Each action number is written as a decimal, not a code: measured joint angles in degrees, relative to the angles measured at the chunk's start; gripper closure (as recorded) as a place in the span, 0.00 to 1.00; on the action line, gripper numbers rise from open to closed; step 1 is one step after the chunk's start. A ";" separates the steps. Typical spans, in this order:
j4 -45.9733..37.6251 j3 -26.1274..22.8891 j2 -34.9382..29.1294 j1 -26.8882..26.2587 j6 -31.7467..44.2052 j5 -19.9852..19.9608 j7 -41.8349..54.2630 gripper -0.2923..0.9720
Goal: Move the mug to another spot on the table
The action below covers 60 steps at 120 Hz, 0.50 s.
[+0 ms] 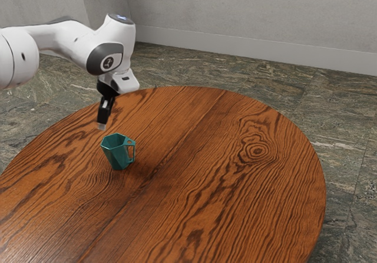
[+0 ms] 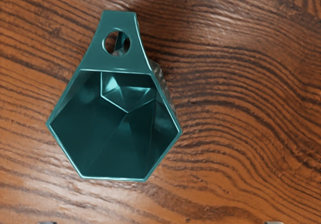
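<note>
Teal mug (image 2: 113, 128) upright on worktop (image 1: 235, 174); faceted, rigid, probably light and slick. Best grip: one rim wall, away from handle (image 2: 119, 22). End effector (image 1: 102, 121) hovers above, released.

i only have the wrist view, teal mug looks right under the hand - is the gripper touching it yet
Observer: No. In the exterior view the gripper hangs above the mug, with a visible gap between them.
Operator: where on the table does the mug stand
Observer: It stands upright on the round wooden table, toward the exterior view's left and well in from the edge.
Operator: any room to set it down somewhere else
Observer: Yes. The tabletop runs on far to the exterior view's right of the mug, and only wood grain shows there.
</note>
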 joint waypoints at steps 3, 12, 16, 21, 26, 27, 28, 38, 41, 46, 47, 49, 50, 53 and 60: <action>0.00 0.00 0.03 0.04 0.13 -0.30 -0.02 0.36; -0.02 -0.03 0.09 0.11 0.42 -1.08 -0.06 0.36; -0.07 -0.04 0.15 0.14 0.51 -1.45 -0.08 0.36; -0.27 -0.05 0.23 0.19 0.61 -1.83 -0.10 0.36; -0.41 -0.05 0.36 0.28 0.69 -2.20 -0.12 0.36; -0.43 -0.05 0.38 0.29 0.70 -2.27 -0.12 0.36; -0.45 -0.04 0.41 0.30 0.72 -2.33 -0.13 0.36; -0.52 -0.03 0.95 0.41 0.83 -2.76 -0.17 0.36; -0.52 -0.04 1.13 0.42 0.87 -2.86 -0.18 0.36; -0.52 -0.04 1.50 0.43 0.94 -2.98 -0.23 0.36; -0.52 -0.04 1.59 0.43 0.96 -3.00 -0.24 0.36; -0.51 -0.05 1.80 0.43 1.01 -3.05 -0.25 0.36; -0.51 -0.05 1.89 0.43 1.03 -3.09 -0.26 0.36; -0.51 -0.05 2.12 0.43 1.10 -3.29 -0.28 0.36; -0.49 -0.05 2.50 0.43 1.37 -3.70 -0.34 0.36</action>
